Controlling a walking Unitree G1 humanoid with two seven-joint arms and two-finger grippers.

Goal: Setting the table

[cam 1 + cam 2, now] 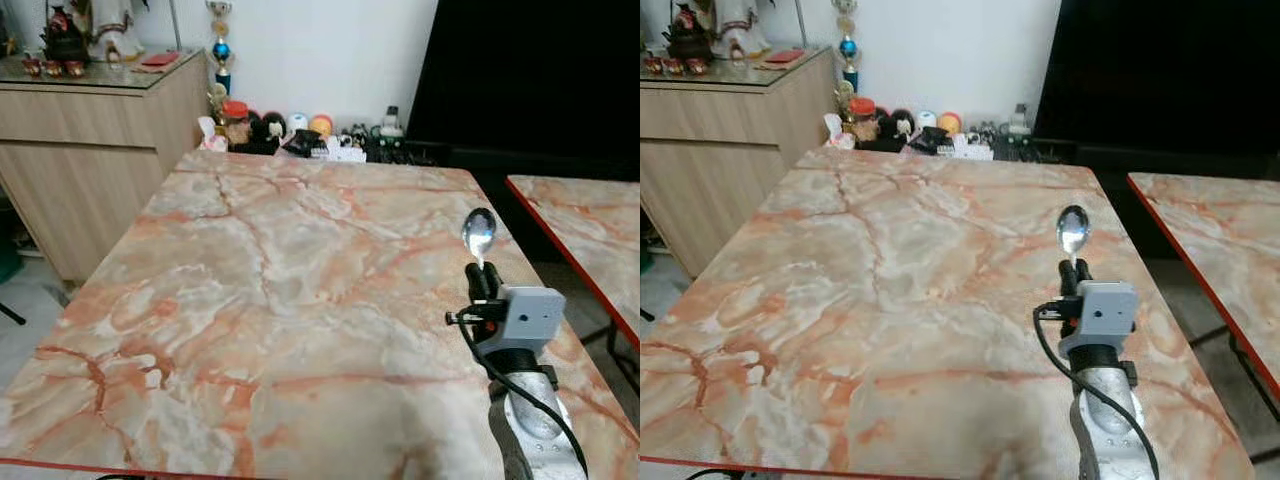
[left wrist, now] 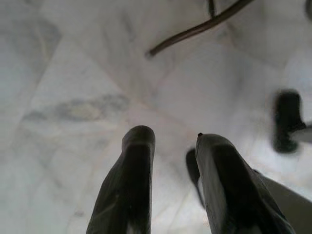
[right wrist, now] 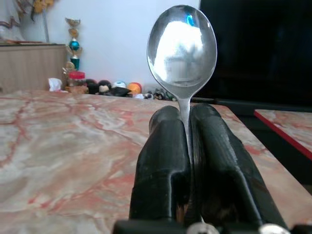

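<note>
A silver spoon (image 1: 479,232) juts forward from my right gripper (image 1: 481,278), bowl foremost, over the right side of the marble table (image 1: 270,290). In the right wrist view the two black fingers (image 3: 165,165) are pressed together on the spoon's (image 3: 182,46) thin handle. The spoon is held above the tabletop, not resting on it. My left gripper (image 2: 173,146) hangs low over a pale marble floor (image 2: 78,87), its fingers slightly apart with nothing between them.
A second marble table (image 1: 585,220) with a red edge stands to the right across a narrow gap. A wooden sideboard (image 1: 90,130) is at the far left. Small toys and jars (image 1: 280,130) line the wall behind the table. A dark cable (image 2: 200,27) lies on the floor.
</note>
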